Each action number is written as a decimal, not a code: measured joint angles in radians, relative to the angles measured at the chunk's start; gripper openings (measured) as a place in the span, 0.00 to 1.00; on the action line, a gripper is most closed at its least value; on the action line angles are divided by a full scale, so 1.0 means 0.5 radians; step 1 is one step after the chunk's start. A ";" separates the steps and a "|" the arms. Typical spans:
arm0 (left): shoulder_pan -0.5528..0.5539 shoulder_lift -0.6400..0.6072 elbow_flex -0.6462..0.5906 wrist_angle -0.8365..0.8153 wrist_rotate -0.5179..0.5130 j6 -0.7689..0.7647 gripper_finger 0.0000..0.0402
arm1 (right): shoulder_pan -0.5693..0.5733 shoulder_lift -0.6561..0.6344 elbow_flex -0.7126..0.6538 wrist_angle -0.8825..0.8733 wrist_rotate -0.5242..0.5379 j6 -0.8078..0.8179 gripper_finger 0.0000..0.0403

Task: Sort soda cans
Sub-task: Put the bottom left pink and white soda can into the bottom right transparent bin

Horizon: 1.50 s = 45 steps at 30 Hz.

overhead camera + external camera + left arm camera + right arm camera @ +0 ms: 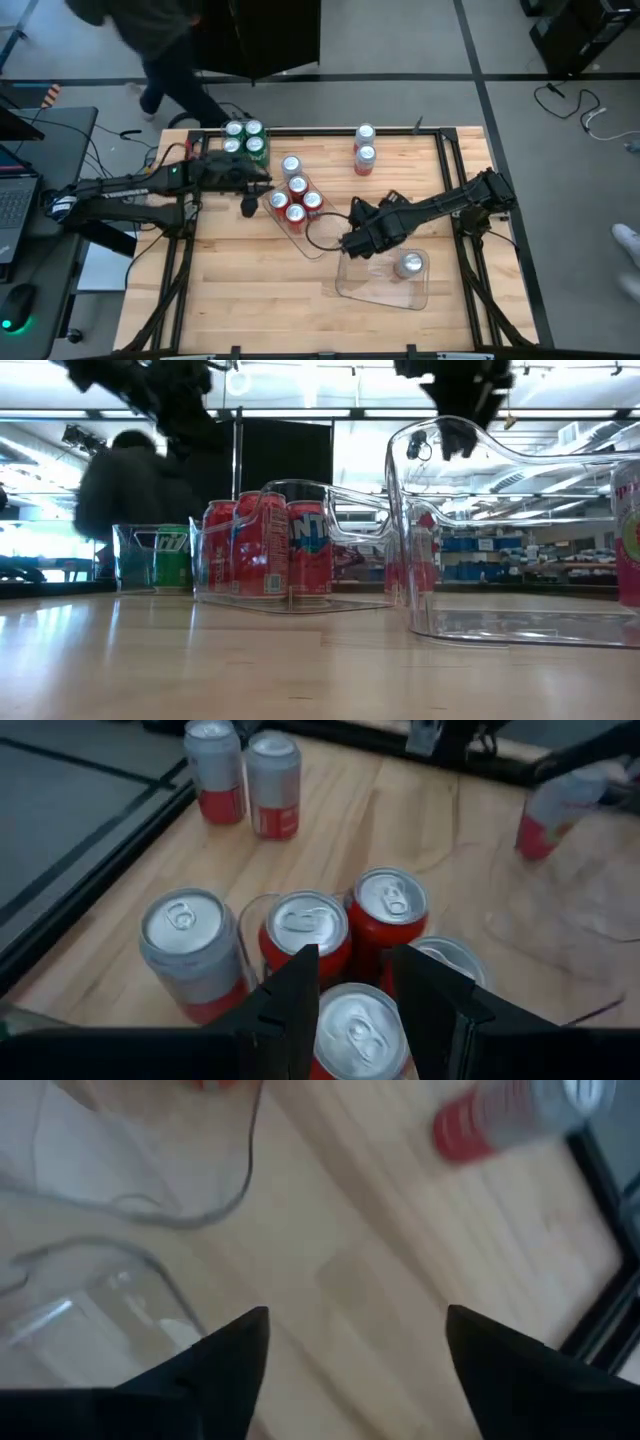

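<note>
Left tool (355, 995) hangs open over the red cans (295, 200) at 11 o'clock, likely just placed; right tool (355, 1345), open, hovers near the tray (385, 290).

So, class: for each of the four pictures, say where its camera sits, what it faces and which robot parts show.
High: overhead, facing down on the wooden table; both arms.
Low: tabletop level, facing the clear plastic tray of red cans; arms overhead.
Left wrist: above the same red cans; open left pincer.
Right wrist: over bare table beside the emptier clear tray; open right pincer.
</note>
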 joint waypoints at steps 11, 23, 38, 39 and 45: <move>0.453 0.642 0.523 -0.279 0.242 0.284 0.33 | -0.281 -0.001 0.000 0.358 0.131 -0.650 0.43; 0.606 0.998 0.733 -0.564 0.255 0.458 0.33 | -0.334 -0.246 -0.302 0.563 0.370 -0.747 0.32; 0.606 1.009 0.760 -0.600 0.219 0.470 0.33 | -0.310 -0.998 -1.458 2.330 0.399 -1.156 0.12; 0.606 1.014 0.778 -0.609 0.217 0.468 0.33 | -0.310 -1.009 -1.483 2.381 0.400 -1.168 0.11; 0.600 1.028 0.926 -0.691 0.204 0.479 0.36 | -0.310 -1.018 -1.528 2.442 0.393 -1.193 0.08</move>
